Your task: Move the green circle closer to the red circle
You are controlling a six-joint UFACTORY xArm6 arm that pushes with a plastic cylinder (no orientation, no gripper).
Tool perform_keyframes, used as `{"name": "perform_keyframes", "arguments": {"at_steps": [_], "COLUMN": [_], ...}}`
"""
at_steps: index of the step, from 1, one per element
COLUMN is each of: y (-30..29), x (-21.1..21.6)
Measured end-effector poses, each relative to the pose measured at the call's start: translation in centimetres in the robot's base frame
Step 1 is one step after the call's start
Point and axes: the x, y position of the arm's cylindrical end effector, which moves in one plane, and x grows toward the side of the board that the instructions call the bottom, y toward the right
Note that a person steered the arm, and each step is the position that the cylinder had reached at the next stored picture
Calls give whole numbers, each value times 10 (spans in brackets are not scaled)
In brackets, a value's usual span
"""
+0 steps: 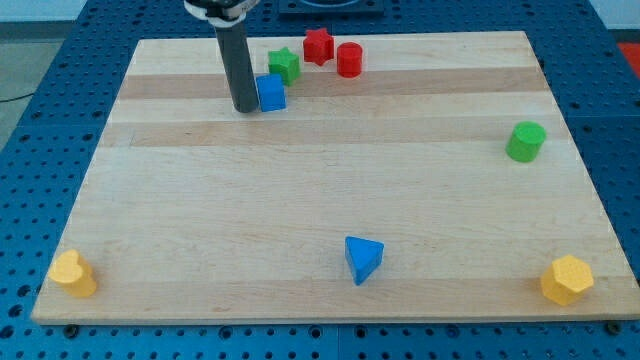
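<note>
While my tip (244, 107) touched the blue cube (271, 92) near the bench's (300, 200) top edge, the green circle (525, 142) sat by the right edge, well apart from the red circle (349, 60); no fingers existed.

Robot lab bench. Wooden board (330, 200) laid on blue perforated metal table (30, 130) with regular grid of mounting holes, as on lab breadboards. Dark rod (238, 65) hanging from machine mount at view's top. Small coloured plastic blocks (363, 258) scattered on board like test props. Nothing domestic in sight.
</note>
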Motion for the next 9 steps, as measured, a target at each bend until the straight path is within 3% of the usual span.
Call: {"name": "perform_keyframes", "arguments": {"at_steps": [1,2,4,5,6,9], "y": [-7,53,281,327,388,311], "x": [43,70,83,140,122,79]}}
